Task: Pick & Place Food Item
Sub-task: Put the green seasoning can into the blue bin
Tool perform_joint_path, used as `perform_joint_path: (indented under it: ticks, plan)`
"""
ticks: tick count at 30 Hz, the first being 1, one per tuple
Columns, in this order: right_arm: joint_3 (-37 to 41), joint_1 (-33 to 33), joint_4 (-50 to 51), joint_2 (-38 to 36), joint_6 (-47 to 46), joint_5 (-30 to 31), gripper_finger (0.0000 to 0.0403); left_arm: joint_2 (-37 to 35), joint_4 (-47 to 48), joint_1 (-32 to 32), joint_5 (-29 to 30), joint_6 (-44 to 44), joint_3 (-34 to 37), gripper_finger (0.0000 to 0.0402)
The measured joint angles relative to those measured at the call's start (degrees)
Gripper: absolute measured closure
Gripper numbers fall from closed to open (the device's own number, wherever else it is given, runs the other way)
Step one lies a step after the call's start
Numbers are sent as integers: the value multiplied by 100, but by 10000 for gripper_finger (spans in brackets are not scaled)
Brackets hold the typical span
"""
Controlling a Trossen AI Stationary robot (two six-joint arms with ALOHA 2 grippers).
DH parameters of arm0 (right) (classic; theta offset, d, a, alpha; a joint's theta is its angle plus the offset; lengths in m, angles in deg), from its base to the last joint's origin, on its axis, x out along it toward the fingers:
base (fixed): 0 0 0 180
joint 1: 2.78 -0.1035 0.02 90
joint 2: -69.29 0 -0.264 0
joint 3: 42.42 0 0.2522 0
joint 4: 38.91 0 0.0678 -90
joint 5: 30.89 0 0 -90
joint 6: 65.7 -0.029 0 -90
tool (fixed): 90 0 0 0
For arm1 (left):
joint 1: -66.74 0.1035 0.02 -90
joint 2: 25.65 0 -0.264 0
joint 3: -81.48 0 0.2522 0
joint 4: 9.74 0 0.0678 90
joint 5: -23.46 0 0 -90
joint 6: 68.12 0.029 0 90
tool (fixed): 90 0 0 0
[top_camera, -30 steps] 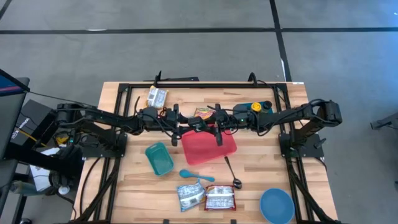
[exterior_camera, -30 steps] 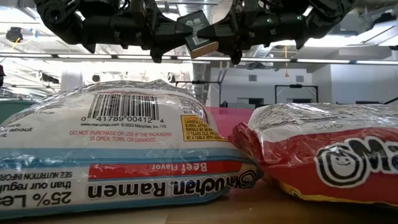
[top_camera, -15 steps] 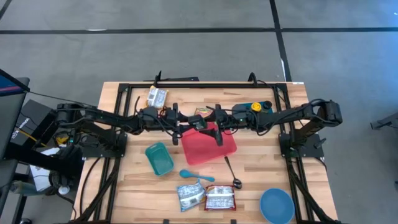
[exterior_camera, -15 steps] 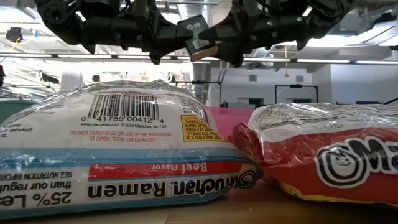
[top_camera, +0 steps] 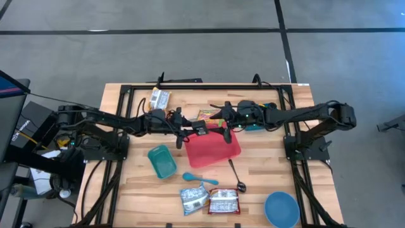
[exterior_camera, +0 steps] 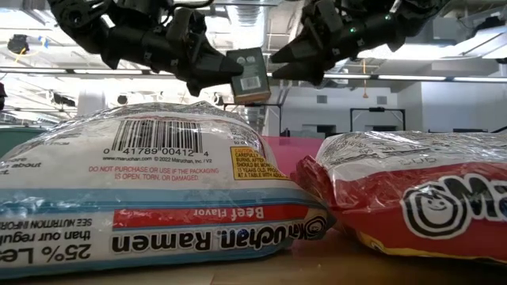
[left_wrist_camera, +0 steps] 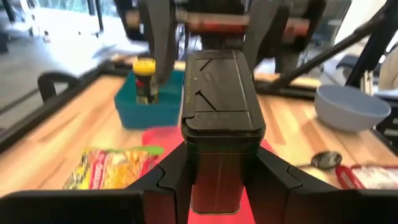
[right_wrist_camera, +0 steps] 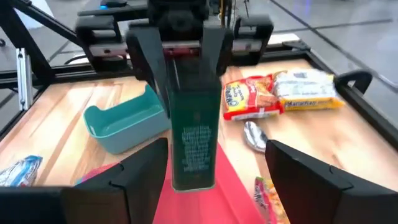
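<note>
A dark green tin (left_wrist_camera: 219, 134) with a black flip lid hangs upright over the red tray (top_camera: 215, 151) at the table's middle, and my left gripper (top_camera: 190, 131) is shut on it, reaching in from the table's left. My right gripper (top_camera: 223, 119) stands open just to the tin's right; its fingers (right_wrist_camera: 142, 174) flank the tin without touching it. In the low view the tin (exterior_camera: 249, 75) shows high up, between the two grippers. My left gripper pinches the tin's two opposite sides (left_wrist_camera: 186, 168) between its two fingers, on the upper half of the tin. The fingers come nearly level from the table's left. The tin stands upright with its lid up, lifted clear above the red tray.
A teal bin (top_camera: 162, 161), a blue spoon (top_camera: 199, 179) and a metal spoon (top_camera: 235, 174) lie near the tray. Two ramen packs (top_camera: 209, 201) and a blue bowl (top_camera: 281, 209) sit at the near edge. A snack bag (top_camera: 205, 115) and another pack (top_camera: 160, 98) lie farther back.
My right gripper has opened, let go of the tin and drawn back toward the table's right edge. My left gripper has tipped its fingers downward while keeping its hold, and the tin has turned from tilted to upright.
</note>
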Motion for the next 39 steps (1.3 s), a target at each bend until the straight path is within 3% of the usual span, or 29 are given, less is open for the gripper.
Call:
perform_joint_path:
  ticks: [12, 32, 39]
  plan:
    - [-2, -14, 90, -228, 361, -438, 138, 0, 1355, -96, -90, 217, -672, 292]
    - [-59, -110, -121, 84, 210, -485, 138, 449, 1191, -162, -79, 190, -730, 291]
    - [-79, -185, 71, 139, 206, -437, 138, 743, 1388, -173, -74, 103, -1077, 291]
